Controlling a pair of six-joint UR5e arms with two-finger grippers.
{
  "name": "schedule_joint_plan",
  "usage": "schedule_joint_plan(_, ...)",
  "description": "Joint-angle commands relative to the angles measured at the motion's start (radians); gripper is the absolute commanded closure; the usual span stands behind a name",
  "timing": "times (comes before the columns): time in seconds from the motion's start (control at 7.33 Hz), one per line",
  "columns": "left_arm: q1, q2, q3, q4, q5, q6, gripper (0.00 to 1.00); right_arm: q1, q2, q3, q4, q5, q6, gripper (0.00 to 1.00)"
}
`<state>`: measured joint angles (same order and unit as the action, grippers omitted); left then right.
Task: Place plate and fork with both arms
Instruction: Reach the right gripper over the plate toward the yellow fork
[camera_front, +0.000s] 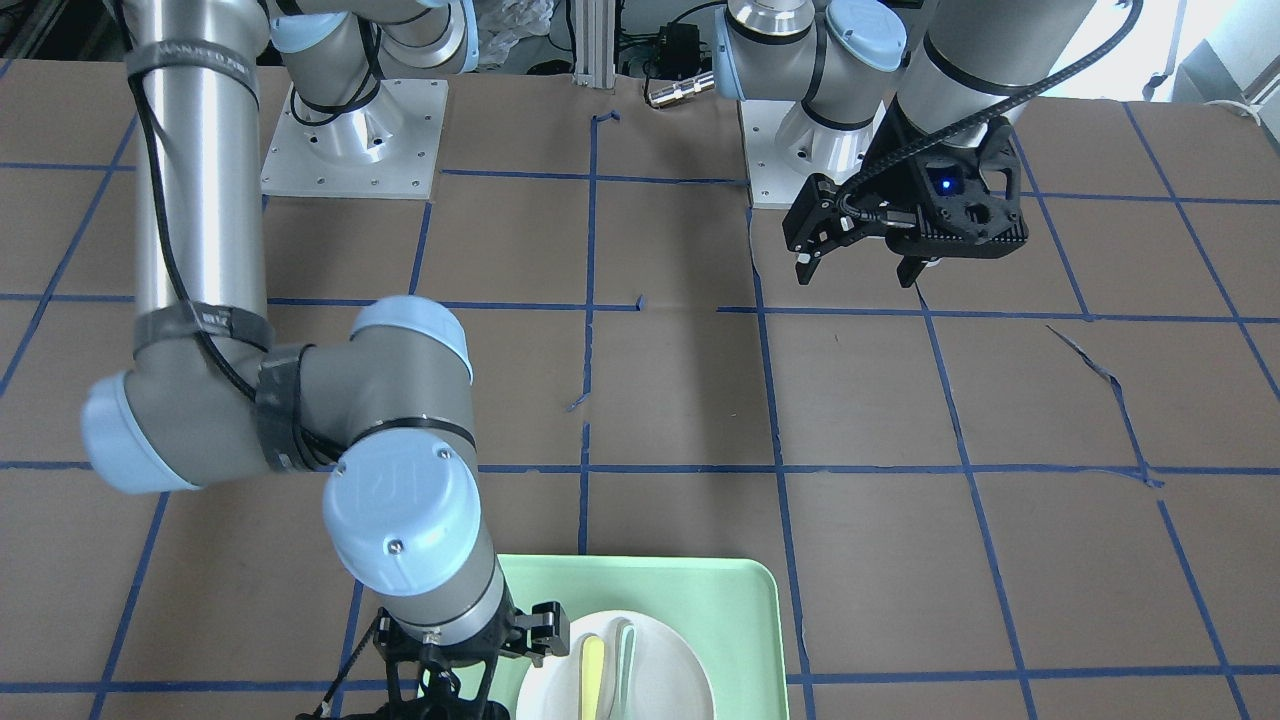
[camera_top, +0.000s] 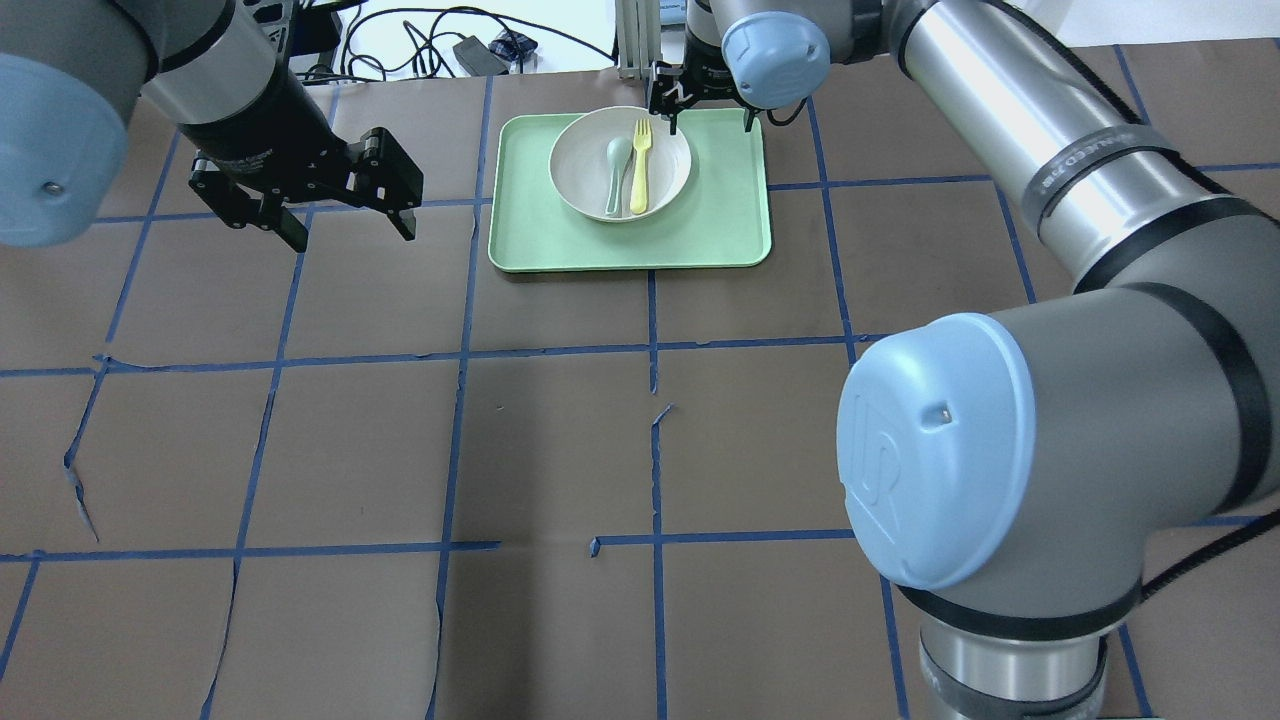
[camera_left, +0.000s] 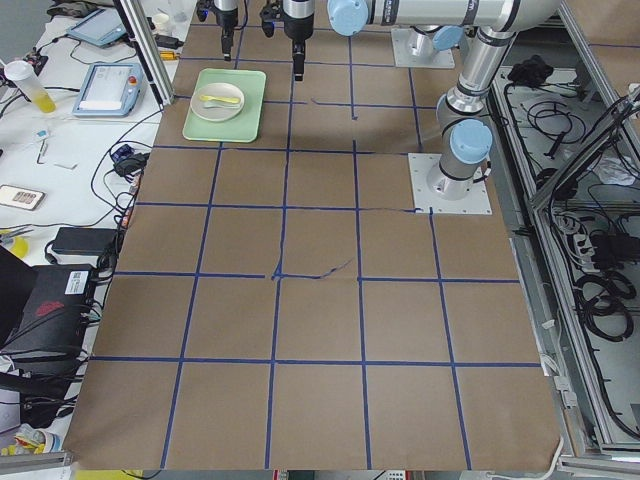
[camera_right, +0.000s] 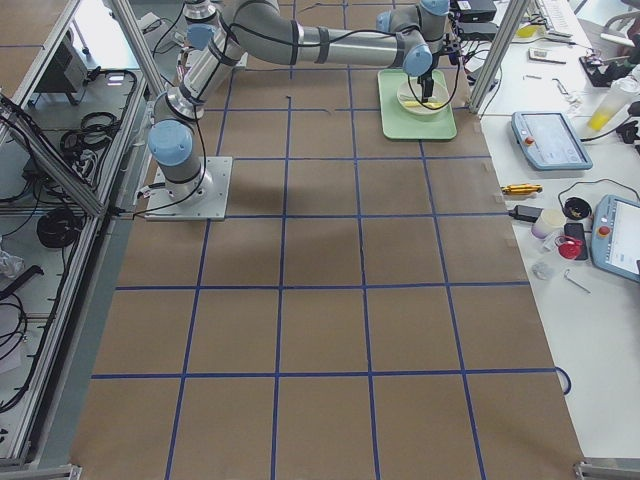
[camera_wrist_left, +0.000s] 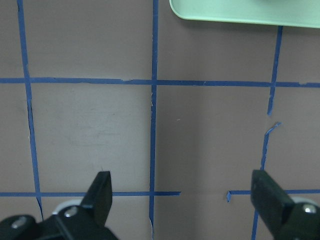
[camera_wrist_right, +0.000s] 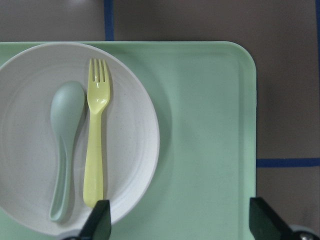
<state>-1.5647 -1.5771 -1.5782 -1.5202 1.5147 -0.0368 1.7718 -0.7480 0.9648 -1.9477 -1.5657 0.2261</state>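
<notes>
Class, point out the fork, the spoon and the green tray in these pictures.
fork (camera_wrist_right: 94, 140): right wrist-mounted view, middle of its handle.
spoon (camera_wrist_right: 65, 145): right wrist-mounted view, upper part of its handle.
green tray (camera_wrist_right: 205, 140): right wrist-mounted view, bare floor of the tray.

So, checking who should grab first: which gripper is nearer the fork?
Right. The right gripper hovers over the tray beside the fork; the left gripper hangs over table, off the tray.

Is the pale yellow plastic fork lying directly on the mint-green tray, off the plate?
No, in the right wrist view the pale yellow plastic fork lies inside the round off-white plate, beside the grey-green spoon.
</notes>
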Motion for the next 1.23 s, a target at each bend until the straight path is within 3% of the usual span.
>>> schedule_joint_plan(0.0,0.0,0.002,0.0,-0.001,-0.001,0.0,0.0,0.035,0.068,-0.02,-0.057,0.003,0.155,0.1)
schedule_joint_plan(0.27,0.0,0.003,0.0,0.0,0.004,0.0,0.0,0.064,0.102,-0.021,-0.097,0.006,0.206,0.18)
schedule_joint_plan(0.68,0.0,0.003,0.0,0.0,0.004,0.002,0.0,0.074,0.108,-0.021,-0.102,0.01,0.24,0.42)
schedule_joint_plan(1.09,0.0,0.003,0.0,0.0,0.004,0.002,0.0,0.075,0.12,-0.02,-0.103,0.032,0.171,0.43)
